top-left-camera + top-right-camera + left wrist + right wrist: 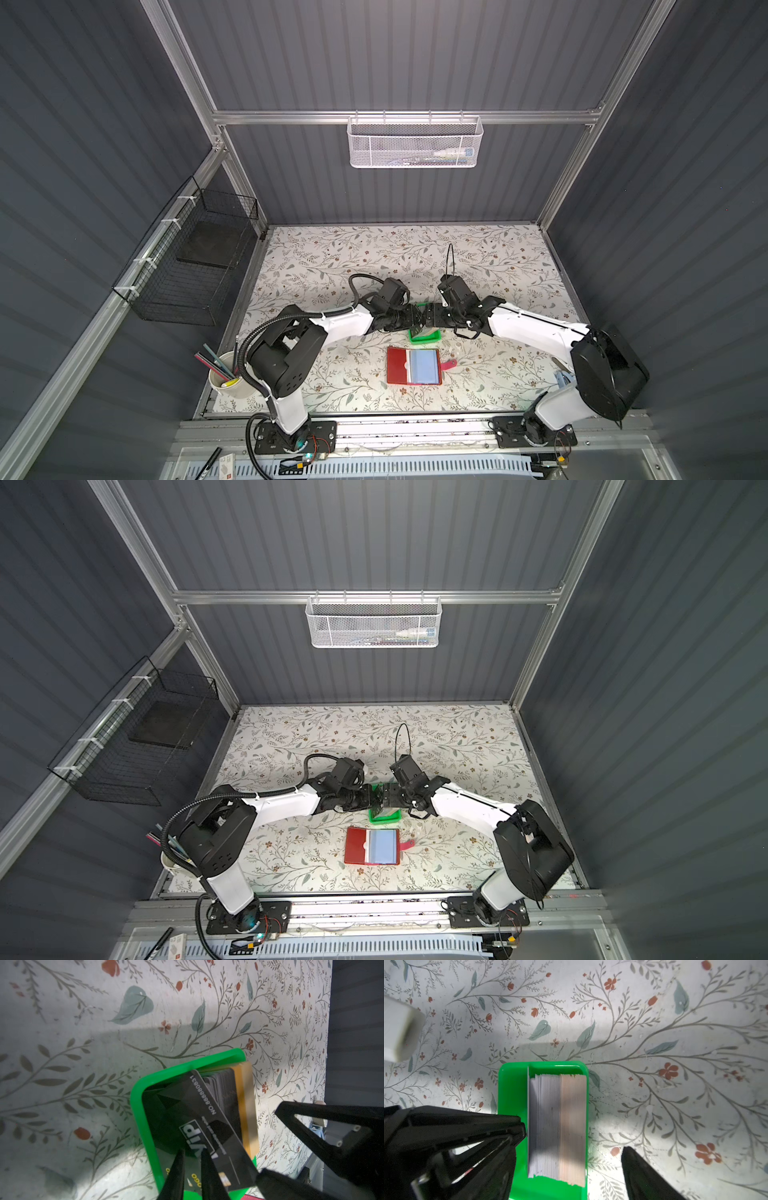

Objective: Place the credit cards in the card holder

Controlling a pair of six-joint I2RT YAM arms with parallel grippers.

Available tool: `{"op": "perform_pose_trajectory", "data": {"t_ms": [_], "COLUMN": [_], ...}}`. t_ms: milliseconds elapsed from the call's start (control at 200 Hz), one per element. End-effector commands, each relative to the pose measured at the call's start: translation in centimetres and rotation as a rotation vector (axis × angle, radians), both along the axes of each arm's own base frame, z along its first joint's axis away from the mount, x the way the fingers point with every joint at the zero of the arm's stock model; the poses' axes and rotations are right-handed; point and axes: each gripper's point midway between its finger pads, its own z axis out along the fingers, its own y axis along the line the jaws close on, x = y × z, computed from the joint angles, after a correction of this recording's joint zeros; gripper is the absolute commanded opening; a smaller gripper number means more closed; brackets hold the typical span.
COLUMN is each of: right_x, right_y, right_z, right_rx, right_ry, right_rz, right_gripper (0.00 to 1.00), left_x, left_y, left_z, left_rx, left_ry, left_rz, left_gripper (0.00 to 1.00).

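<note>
Right wrist view: credit cards (558, 1126) stand edge-up, long axis along tray (508, 1095)

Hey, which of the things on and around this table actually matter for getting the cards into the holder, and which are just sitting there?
For the job: stack of credit cards in the green tray; black Vip card at the left gripper; open red card holder; right gripper, open.
Just lying about: cup of pens; white mesh basket; black wire basket.
</note>
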Motion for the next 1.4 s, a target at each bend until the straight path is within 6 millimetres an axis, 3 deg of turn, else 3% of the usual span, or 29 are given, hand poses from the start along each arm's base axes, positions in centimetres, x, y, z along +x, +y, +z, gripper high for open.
{"op": "perform_pose_trajectory", "data": {"t_ms": [0,100,315,410,946,1236,1396], "right_x": [-0.4,-0.8,-1.0,-0.9,-0.3,-0.3,-0.2], "right_y": [-0.3,0.1,1.4,1.7,2.9,3.2,3.2], "right_z": [0.9,1.5,1.8,1.6,-0.5,-0.8,-0.5], "right_rx": [0.012,0.048,0.109,0.119,0.132,0.134,0.134], "right_ry": [-0.004,-0.008,0.022,0.029,0.095,0.101,0.093], "right_rz": [0.003,0.016,0.043,0.043,0.034,0.035,0.034], "right_gripper": [0.81,0.75,0.46,0.4,0.27,0.2,0.11], "left_x": [-0.6,-0.6,-0.7,-0.7,-0.8,-0.7,-0.7], "left_y": [0.7,0.6,0.7,0.8,1.1,0.9,0.9], "left_z": [-2.3,-2.4,-2.2,-2.1,-1.4,-1.2,-1.0], "left_rx": [0.04,0.035,0.036,0.033,0.027,0.019,0.016], "left_ry": [0.056,0.059,0.056,0.054,0.044,0.042,0.04], "left_rz": [0.003,0.003,0.006,0.009,0.018,0.02,0.022], "left_gripper": [0.18,0.18,0.19,0.18,0.19,0.19,0.19]}}
